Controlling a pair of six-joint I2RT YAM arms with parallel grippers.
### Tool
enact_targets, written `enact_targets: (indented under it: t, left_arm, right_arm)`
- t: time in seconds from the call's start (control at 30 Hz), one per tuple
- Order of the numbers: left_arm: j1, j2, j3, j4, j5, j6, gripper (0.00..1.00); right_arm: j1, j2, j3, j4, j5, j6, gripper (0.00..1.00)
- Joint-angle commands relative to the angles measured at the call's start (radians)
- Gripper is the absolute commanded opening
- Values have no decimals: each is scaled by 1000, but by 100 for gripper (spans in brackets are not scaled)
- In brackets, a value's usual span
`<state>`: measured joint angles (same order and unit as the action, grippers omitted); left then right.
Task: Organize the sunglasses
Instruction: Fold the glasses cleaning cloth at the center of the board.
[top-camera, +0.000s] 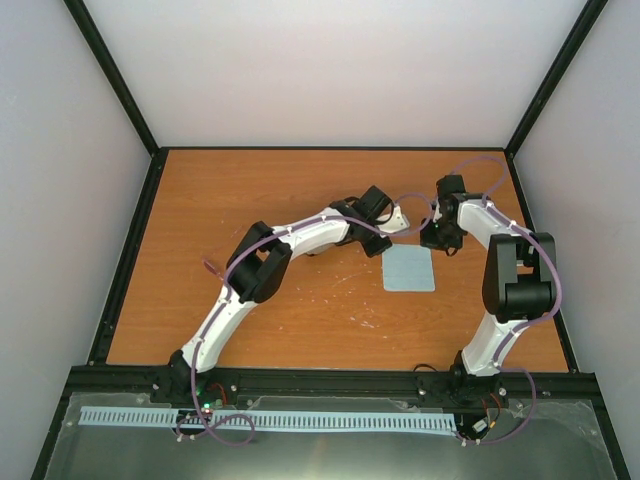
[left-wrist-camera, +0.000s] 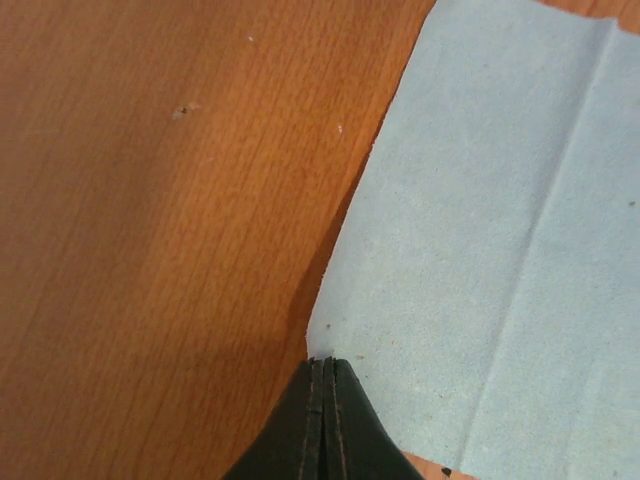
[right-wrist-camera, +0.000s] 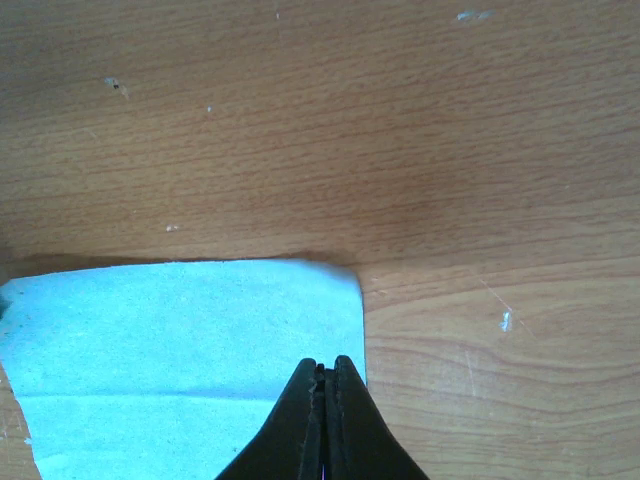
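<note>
Sunglasses (top-camera: 212, 268): seen only in the overhead view, lying on the table (top-camera: 300, 190) in its left part, nearer the left edge than the middle and about halfway between the near and far edges. They sit just beside the elbow of the left arm, on its left-edge side, well apart from both grippers. They read as a few slender reddish strokes. The frame colour is visible, but the lenses, the hinge state and whether the temple arms are folded or spread are too small to determine. Neither wrist view shows them. Cloth (top-camera: 410, 269): a flat pale blue rectangle right of the table's middle, with fold creases visible in the left wrist view. Left gripper (left-wrist-camera: 323, 362): fingers pressed together, tips at one corner of the cloth, with a shadow under the adjoining edge. Whether any fabric is nipped between the tips cannot be determined. Right gripper (right-wrist-camera: 325, 365): fingers likewise together, tips over the cloth close to another corner, the far edge of the cloth casting a shadow on the wood. Whether it has a hold on the fabric also cannot be determined. A pale rounded shape beyond the cloth toward the far edge is part of the left gripper
</note>
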<state>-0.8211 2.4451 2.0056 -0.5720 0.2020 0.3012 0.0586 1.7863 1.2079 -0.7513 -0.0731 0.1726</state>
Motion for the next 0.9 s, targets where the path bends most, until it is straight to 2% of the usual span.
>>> enact_targets:
  t: [0.0,0.2,0.23,0.3,0.47,0.87]
  left_arm:
    - [10,-88,61,-9,-6,8,0]
    - [8,-118,61,-12,25,-7,0]
    - [8,-115,60,-12,26,-5,0]
    - [8,-103,59,-15,28,-4,1]
    - [8,-84,58,-16,36,-4,0]
    - [10,-64,58,-15,45,-4,0]
  right_arm:
    - [-3,-20,-16,24,-19,3,3]
    - [-5,-5,-5,30,-24,0,3]
    - [-5,9,3,26,-27,-5,9]
    - [-5,44,25,11,-29,-11,27]
    - [-5,97,49,4,-23,-18,37]
    - [-4,188,133,11,-10,-38,38]
